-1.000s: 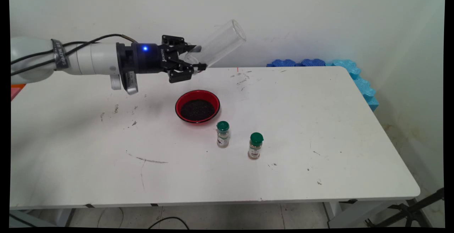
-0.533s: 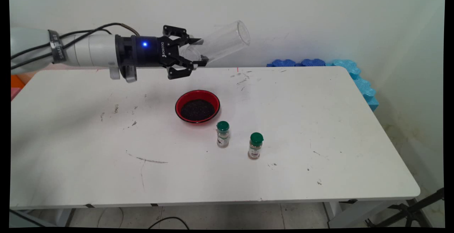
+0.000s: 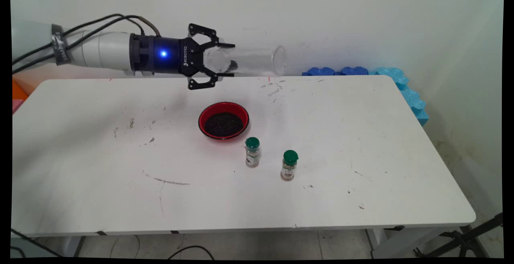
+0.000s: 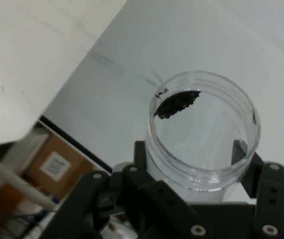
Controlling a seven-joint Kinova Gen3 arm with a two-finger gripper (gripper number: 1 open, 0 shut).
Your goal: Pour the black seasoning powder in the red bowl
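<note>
My gripper (image 3: pixel 227 60) is shut on a clear plastic jar (image 3: pixel 249 60), held lying level in the air above the table's far side, its mouth pointing left. In the hand view the jar (image 4: pixel 202 134) stands between the fingers (image 4: pixel 269 191), and a small heap of dark grains (image 4: pixel 176 103) clings inside it. Below and slightly nearer sits a red bowl (image 3: pixel 223 120) filled with the same dark grains. Two small spice jars with green lids stand in front of the bowl: one (image 3: pixel 252 152) close to it, the other (image 3: pixel 289 165) further right.
Blue foam pieces (image 3: pixel 361 71) line the table's far right corner against the wall. The white table (image 3: pixel 361 155) carries scuff marks. Cardboard boxes (image 4: pixel 52 162) show past the table's edge in the hand view.
The arm has risen and the jar has turned from tilted mouth-down to lying level. Bowl and spice jars have not moved.
</note>
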